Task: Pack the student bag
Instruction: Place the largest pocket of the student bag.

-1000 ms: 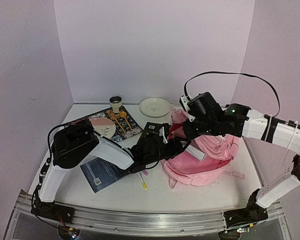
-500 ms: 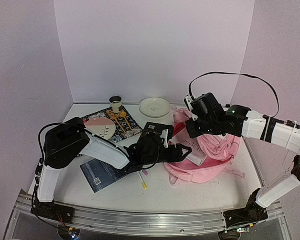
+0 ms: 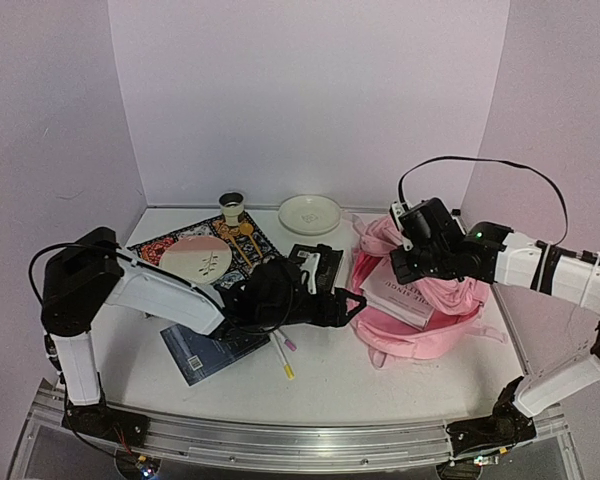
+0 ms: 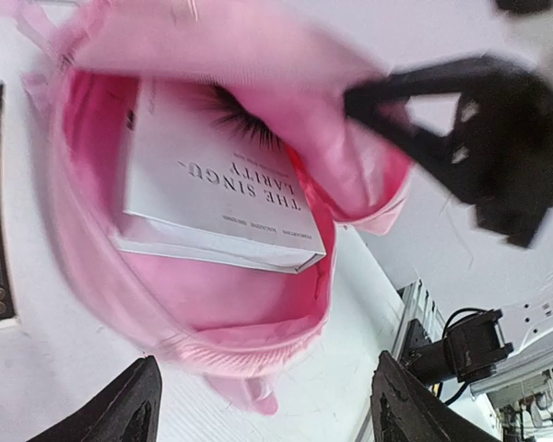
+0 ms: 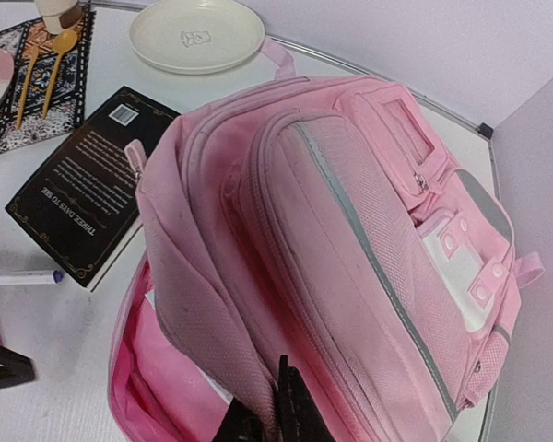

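Observation:
The student bag (image 3: 435,318) lies pink and soft at the right of the table, its mouth facing left. A white book (image 3: 395,293) rests inside the opening, its cover showing in the left wrist view (image 4: 221,193). My left gripper (image 3: 346,300) hovers just left of the mouth, open with nothing between its fingers (image 4: 267,396). My right gripper (image 3: 410,262) is shut on the bag's upper flap and holds it raised. In the right wrist view the jaws (image 5: 281,410) pinch the fabric edge of the bag (image 5: 369,221).
A black book (image 3: 315,263) lies just left of the bag. A dark blue book (image 3: 205,350) and markers (image 3: 283,355) lie nearer the front. Behind are a patterned mat (image 3: 250,250) with a pink plate (image 3: 195,258), a cup (image 3: 232,207) and a cream plate (image 3: 309,212).
My left gripper has let go of the white book, opened and drawn back left out of the bag's mouth. The right gripper has moved right with the flap, and the bag shifted right.

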Robot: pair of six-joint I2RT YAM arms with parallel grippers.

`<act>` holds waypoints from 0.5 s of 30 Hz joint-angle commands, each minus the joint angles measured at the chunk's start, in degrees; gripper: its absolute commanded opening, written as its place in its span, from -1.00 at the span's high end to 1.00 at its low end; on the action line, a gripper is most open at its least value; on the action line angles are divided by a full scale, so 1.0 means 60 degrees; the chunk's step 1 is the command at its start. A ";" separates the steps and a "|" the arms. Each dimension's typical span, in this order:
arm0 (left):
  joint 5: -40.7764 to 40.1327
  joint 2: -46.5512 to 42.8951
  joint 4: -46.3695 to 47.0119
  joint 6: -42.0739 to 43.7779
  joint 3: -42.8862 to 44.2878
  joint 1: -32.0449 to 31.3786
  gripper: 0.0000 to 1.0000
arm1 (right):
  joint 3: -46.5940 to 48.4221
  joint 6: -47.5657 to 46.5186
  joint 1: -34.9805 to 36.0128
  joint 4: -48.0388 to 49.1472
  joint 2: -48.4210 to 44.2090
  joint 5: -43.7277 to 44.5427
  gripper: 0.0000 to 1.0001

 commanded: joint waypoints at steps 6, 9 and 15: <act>-0.0515 -0.2053 -0.1694 0.0194 -0.1691 0.0929 -0.69 | -0.0895 0.0751 -0.0199 0.0156 -0.0242 0.0114 0.80; -0.0516 -0.2737 -0.2141 -0.0059 -0.2403 0.1313 -0.71 | -0.1170 0.0868 -0.0199 0.0353 -0.0269 -0.0173 0.80; -0.1517 -0.4203 -0.4215 -0.0461 -0.3061 0.1769 -0.78 | -0.1310 0.0878 -0.0198 0.0651 -0.0074 -0.0878 0.79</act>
